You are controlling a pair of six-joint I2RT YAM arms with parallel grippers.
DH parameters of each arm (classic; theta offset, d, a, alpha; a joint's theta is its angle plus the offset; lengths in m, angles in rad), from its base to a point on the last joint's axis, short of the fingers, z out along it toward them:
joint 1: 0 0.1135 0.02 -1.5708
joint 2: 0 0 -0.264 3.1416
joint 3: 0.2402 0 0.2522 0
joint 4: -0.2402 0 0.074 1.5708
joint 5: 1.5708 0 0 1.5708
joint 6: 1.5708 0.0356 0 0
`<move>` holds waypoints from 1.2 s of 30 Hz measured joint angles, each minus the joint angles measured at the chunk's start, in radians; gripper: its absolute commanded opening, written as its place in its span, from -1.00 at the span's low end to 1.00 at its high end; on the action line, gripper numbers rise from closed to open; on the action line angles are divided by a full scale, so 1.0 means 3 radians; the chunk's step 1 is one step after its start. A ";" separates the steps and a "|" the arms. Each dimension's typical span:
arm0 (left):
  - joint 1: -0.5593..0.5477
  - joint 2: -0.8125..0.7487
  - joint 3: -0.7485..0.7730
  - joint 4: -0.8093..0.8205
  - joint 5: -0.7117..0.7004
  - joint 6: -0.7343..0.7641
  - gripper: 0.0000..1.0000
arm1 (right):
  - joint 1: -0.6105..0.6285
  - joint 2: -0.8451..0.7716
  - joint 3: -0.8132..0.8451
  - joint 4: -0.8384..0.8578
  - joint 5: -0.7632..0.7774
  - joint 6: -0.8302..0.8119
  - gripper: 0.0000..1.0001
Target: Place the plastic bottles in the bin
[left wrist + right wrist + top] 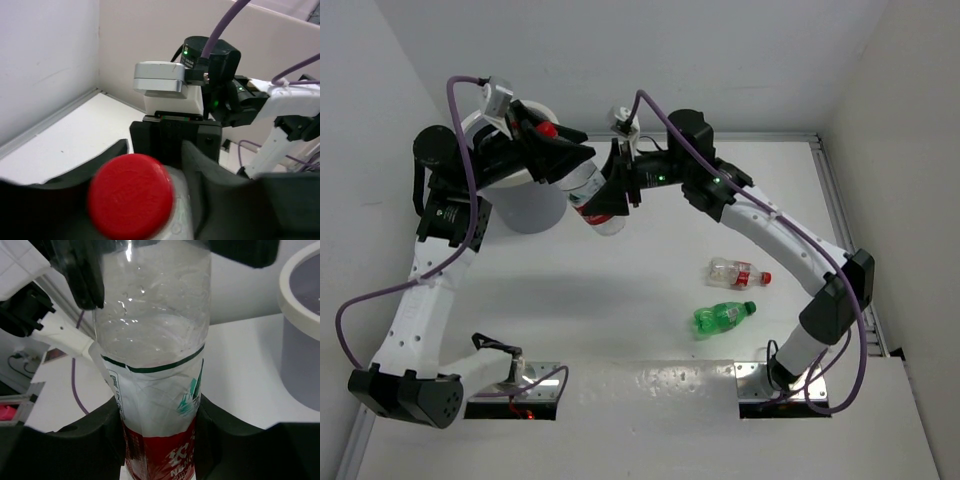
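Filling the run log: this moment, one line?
left gripper: shut on red-capped bottle near bin | right gripper: shut on same bottle | table: clear bottle, green bottle

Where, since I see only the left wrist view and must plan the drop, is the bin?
Observer: The bin stands at the table's far left. In the top view, the left end effector partly hides its rim.
Operator: Is the red-capped bottle held by me alone?
Observer: No. The right end effector is clamped on the held bottle at its red-and-white label. It looks like the same bottle you hold by the neck.
Operator: Any bottles lying on the table?
Observer: Two, right of centre: a clear bottle with a red label and cap, and a green bottle nearer the arm bases.
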 measured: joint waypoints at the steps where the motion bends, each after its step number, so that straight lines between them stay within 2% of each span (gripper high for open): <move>1: -0.0013 0.0001 0.0000 0.0005 -0.0008 0.0023 -0.50 | -0.0009 -0.0008 -0.0004 -0.0011 0.0013 -0.0015 -0.70; 2: -0.0014 0.0003 0.0000 0.0001 -0.0004 -0.0010 -0.60 | -0.0015 -0.0015 -0.0009 -0.0011 0.0024 -0.0037 -0.54; 3: -0.0014 0.0008 0.0000 0.0013 0.0004 -0.0025 -0.69 | -0.0027 -0.0024 -0.0018 -0.0009 0.0027 -0.0057 -0.28; 5: -0.0004 0.0010 0.0000 0.0011 0.0005 -0.0038 -0.92 | -0.0046 -0.0033 -0.0032 -0.0010 0.0031 -0.0029 0.41; 6: 0.0017 0.0014 0.0000 0.0013 0.0005 -0.0056 -0.96 | -0.0055 -0.0033 -0.0032 -0.0001 0.0042 0.0006 0.95; 9: 0.0167 0.0032 0.0034 -0.0032 -0.0047 -0.0023 -0.99 | -0.0144 -0.0038 -0.0029 0.0055 0.0069 0.0121 1.00; 11: 0.0271 0.0089 0.0182 -0.0174 -0.0117 0.0064 -1.00 | -0.0343 -0.0042 -0.0028 0.0126 0.0051 0.0296 1.00; 15: 0.0454 0.0347 0.0867 -0.0666 -0.0538 0.0525 -1.00 | -0.1013 -0.0039 -0.0022 0.0416 -0.0038 0.0830 1.00; 17: 0.0515 0.0462 0.1174 -0.0894 -0.0905 0.0824 -1.00 | -0.1377 -0.0045 -0.0022 0.0390 -0.0086 0.0860 1.00; 20: 0.0582 0.0591 0.1359 -0.1043 -0.1564 0.1312 -1.00 | -0.1822 -0.0126 -0.0052 -0.0003 -0.0056 0.0497 1.00; 24: 0.0679 0.0782 0.1239 -0.1069 -0.2223 0.1745 -1.00 | -0.1984 -0.0496 -0.0338 -0.0791 0.0155 -0.0383 1.00; 27: 0.0735 0.1043 0.1134 -0.1074 -0.2504 0.1905 -0.74 | -0.2007 -0.0730 -0.0565 -0.1233 0.0408 -0.1040 1.00; 28: 0.0749 0.1129 0.1091 -0.1067 -0.2574 0.1932 -0.25 | -0.2008 -0.0768 -0.0626 -0.1329 0.0511 -0.1236 1.00; 30: 0.0753 0.1268 0.0997 -0.1072 -0.2678 0.1976 0.37 | -0.2018 -0.0793 -0.0745 -0.1559 0.0715 -0.1620 1.00; 31: 0.0753 0.1321 0.0951 -0.1077 -0.2712 0.2012 0.60 | -0.2022 -0.0779 -0.0787 -0.1671 0.0804 -0.1787 1.00; 32: 0.0753 0.1364 0.0905 -0.1085 -0.2750 0.2015 0.99 | -0.2022 -0.0753 -0.0833 -0.1792 0.0924 -0.1970 1.00; 36: 0.0746 0.1438 0.0849 -0.1096 -0.2923 0.1994 1.00 | -0.1990 -0.0579 -0.1027 -0.2168 0.1399 -0.2645 1.00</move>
